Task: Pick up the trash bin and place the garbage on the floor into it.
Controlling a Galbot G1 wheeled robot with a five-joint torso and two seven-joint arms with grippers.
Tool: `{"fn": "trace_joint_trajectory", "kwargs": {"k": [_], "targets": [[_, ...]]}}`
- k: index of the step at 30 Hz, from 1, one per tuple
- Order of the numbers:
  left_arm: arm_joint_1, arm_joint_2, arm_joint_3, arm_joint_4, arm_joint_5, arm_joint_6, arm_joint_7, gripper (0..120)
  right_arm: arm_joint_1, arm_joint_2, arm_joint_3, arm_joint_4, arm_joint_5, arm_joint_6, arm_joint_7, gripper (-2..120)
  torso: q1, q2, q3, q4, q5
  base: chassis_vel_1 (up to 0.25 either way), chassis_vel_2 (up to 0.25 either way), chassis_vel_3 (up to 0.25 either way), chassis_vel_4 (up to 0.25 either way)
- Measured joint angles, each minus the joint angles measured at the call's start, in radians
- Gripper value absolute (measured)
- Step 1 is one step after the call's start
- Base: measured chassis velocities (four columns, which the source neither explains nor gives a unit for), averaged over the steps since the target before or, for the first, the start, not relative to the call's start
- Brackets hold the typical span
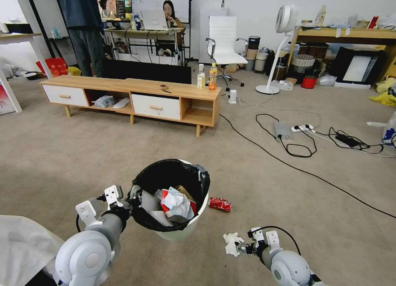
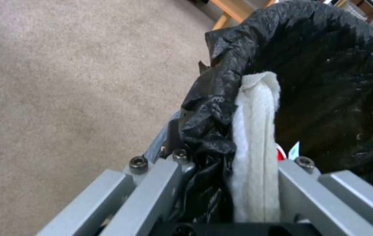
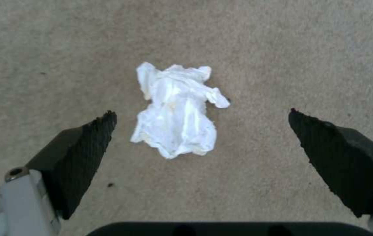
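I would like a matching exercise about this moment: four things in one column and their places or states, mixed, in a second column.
1. trash bin
2. white tissue wad
3. crushed red can
4. right gripper

a. open, above the tissue
b. lying on the floor beside the bin
c. rim gripped by the left gripper
d. on the floor before the open fingers

Pairs: 1-c, 2-d, 3-b, 4-a
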Motion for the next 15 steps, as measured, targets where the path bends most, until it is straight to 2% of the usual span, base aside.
{"fn": "trace_joint_trajectory", "kwargs": {"k": [8,9,15], "targets": [[-0.001,-0.013,0.013,0.008,0.014,-0.001,0.003,7,0.024,0.020,-0.019,-0.123,-0.046,0.125,-0.065,100,0.000,0.000,0.000,-0.0002,-0.0001,0.000,0.000,0.000,0.000],[0.001,-0.014,0.014,0.009,0.016,-0.002,0.003,7,0.038,0.037,-0.031,-0.162,-0.055,0.160,-0.077,100,0.000,0.000,0.000,-0.0001,0.0000,0.000,0.000,0.000,0.000],[0.011,-0.011,0.008,0.005,0.018,-0.002,0.006,7,0.089,0.100,-0.061,-0.282,-0.076,0.245,-0.104,100,0.000,0.000,0.000,0.0001,0.0000,0.000,0.000,0.000,0.000]]}}
